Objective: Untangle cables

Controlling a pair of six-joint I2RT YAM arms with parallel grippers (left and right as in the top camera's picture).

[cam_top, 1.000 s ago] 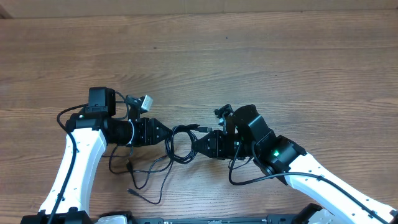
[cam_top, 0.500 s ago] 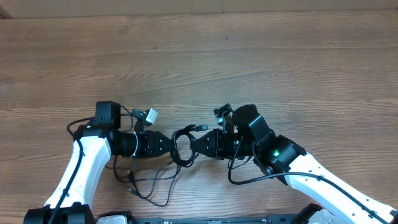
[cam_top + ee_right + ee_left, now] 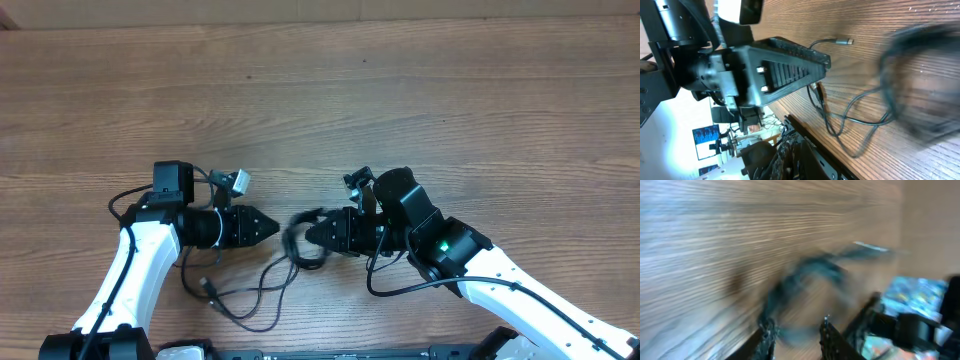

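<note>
The cables are thin black cords. A small coil (image 3: 298, 245) shows as a blur at the tip of my right gripper (image 3: 310, 234), which is shut and seems to pinch a strand. Loose cords (image 3: 255, 290) trail from it toward the front left and end in a plug (image 3: 210, 286). My left gripper (image 3: 272, 225) points at the coil from the left, a short gap away. In the left wrist view its fingers (image 3: 768, 332) stand slightly apart around bare wood, with the blurred coil (image 3: 805, 272) ahead. In the right wrist view the coil (image 3: 920, 75) is smeared and the loose cords (image 3: 850, 120) lie below the left arm (image 3: 775, 65).
The wooden table (image 3: 400, 90) stretches away behind both arms. The loose cords lie near its front edge (image 3: 330, 350). A thicker black wire (image 3: 390, 287) loops off the right arm, and a small silver-white camera (image 3: 236, 183) sticks up from the left wrist.
My left gripper reached the coil, moved lower and narrowed. The coil stayed at the right gripper's tip and is now swinging. The loose cords shifted right. The right arm held still.
</note>
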